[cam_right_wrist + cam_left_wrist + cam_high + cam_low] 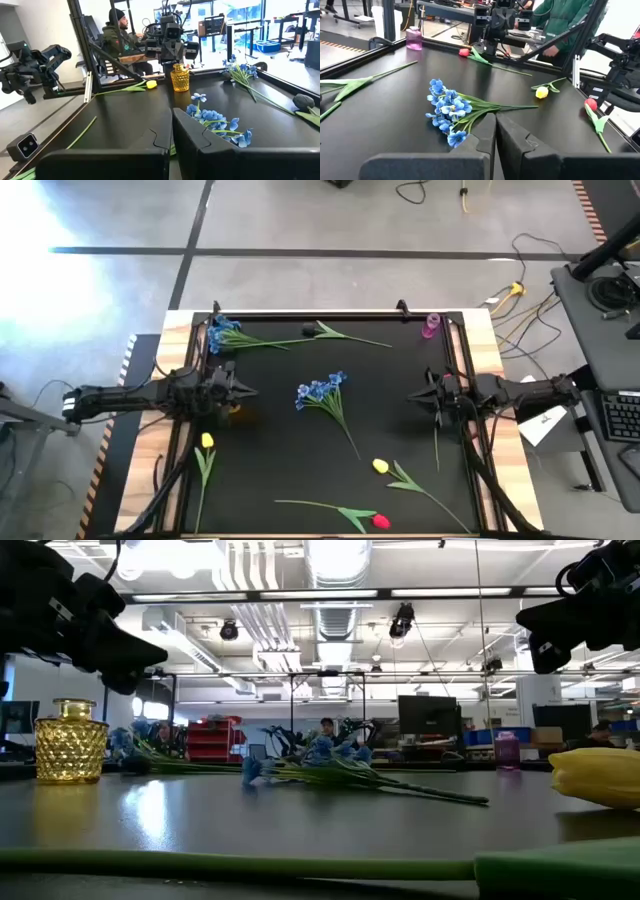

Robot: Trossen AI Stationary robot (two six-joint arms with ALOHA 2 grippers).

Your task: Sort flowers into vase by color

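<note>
Two dark arms are seen over a black table (400,380) in the high view, one at the middle left of the frame and one at the middle right. The left gripper (240,390) and the right gripper (418,394) are both held above the mat, empty, with fingers pressed together as the wrist views show.

A bunch of blue blossoms (320,390) lies at the centre of the frame, between the two grippers and touched by neither. A second blue bunch (222,332) lies at the upper left. A yellow tulip (206,441) is found at the lower left, another yellow tulip (381,466) right of centre near the bottom, and a red tulip (380,521) at the bottom edge. An amber glass vase (70,741) stands just beside the left gripper; a small pink vase (432,325) stands at the upper right corner.

No flower has yet been sorted. A thin stem lying flat could be missed or pinched badly, and the amber vase could be knocked over by the left arm, being so close.
</note>
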